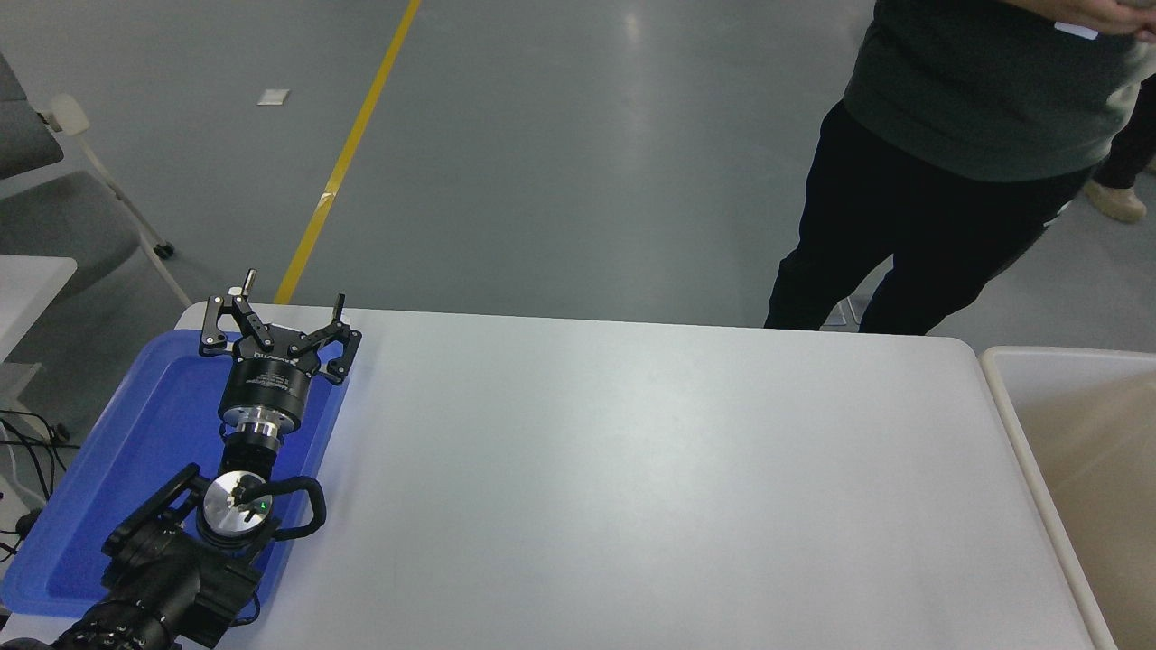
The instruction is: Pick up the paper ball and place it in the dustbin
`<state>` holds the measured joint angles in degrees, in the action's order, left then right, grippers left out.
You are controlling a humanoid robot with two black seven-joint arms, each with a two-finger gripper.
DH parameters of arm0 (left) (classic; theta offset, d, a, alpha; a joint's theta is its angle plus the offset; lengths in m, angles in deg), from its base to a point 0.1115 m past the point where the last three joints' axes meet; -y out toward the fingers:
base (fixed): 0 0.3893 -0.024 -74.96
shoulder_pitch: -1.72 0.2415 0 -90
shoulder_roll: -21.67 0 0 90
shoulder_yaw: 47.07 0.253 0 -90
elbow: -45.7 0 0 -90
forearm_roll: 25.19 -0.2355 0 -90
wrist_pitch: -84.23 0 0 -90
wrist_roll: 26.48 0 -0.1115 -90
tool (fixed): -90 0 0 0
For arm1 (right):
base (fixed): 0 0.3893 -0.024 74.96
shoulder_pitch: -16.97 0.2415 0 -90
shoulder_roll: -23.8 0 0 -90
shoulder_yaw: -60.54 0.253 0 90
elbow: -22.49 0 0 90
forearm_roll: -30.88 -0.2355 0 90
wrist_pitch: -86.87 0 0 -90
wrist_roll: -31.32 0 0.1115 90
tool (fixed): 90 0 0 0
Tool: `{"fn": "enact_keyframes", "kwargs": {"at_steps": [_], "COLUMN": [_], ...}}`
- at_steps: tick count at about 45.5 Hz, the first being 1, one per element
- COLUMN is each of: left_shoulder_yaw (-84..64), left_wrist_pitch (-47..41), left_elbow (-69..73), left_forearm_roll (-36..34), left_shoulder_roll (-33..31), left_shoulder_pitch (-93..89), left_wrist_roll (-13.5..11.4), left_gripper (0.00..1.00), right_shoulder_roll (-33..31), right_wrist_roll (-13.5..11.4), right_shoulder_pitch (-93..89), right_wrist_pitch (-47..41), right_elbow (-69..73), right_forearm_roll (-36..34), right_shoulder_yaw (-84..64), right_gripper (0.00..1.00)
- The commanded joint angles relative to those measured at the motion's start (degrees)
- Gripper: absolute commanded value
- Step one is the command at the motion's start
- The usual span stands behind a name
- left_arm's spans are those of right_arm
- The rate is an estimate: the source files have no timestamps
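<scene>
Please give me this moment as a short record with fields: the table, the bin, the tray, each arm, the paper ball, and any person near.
table: white table, no paper ball seen on it
dustbin: dustbin at the right edge, white rim, beige inside, only partly in view
tray: blue tray at the table's left end
left gripper: left gripper open, holding nothing, above the tray's far end
right arm: not in view
paper ball: not visible in this view
person: person standing at the far right side of the table

1 dustbin (pixel 1002 397), 1 blue tray (pixel 135 433), 2 people (pixel 948 135)
</scene>
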<state>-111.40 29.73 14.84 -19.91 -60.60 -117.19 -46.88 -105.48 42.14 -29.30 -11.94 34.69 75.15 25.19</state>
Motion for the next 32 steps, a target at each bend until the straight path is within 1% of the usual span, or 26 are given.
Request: {"fn": "enact_keyframes", "kwargs": {"at_steps": [1,7,17,25,32], "left_shoulder_yaw": [0.0,0.0,0.0,0.0,0.0], "left_wrist_pitch": [0.0,0.0,0.0,0.0,0.0], "left_elbow": [0.0,0.0,0.0,0.0,0.0], "left_forearm_roll": [0.0,0.0,0.0,0.0,0.0], "left_shoulder_roll": [0.0,0.0,0.0,0.0,0.0], "left_shoulder_pitch": [0.0,0.0,0.0,0.0,0.0], "left_wrist_roll": [0.0,0.0,0.0,0.0,-0.1], "left_gripper": [1.00,1.00,1.00,1.00,1.00], "right_shoulder_roll": [2.4,2.7,2.7,2.8,3.4], "right_wrist_roll": [-0.7,-0.7,-0.7,-0.7,-0.6], "right_shoulder_pitch": [-1.9,-1.9,-1.6,-1.0,0.9], "right_wrist_pitch": [1.5,1.5,1.6,1.7,1.3], "right_elbow": [-1.0,-0.6,-0.4,-0.2,0.4], "right_forearm_roll": [-2.1,-3.0,-7.5,-14.9,-23.9], "right_shoulder_yaw": [1.3,1.3,1.6,7.1,19.0], "right_gripper": [0.98,0.99,1.00,1.00,1.00]}}
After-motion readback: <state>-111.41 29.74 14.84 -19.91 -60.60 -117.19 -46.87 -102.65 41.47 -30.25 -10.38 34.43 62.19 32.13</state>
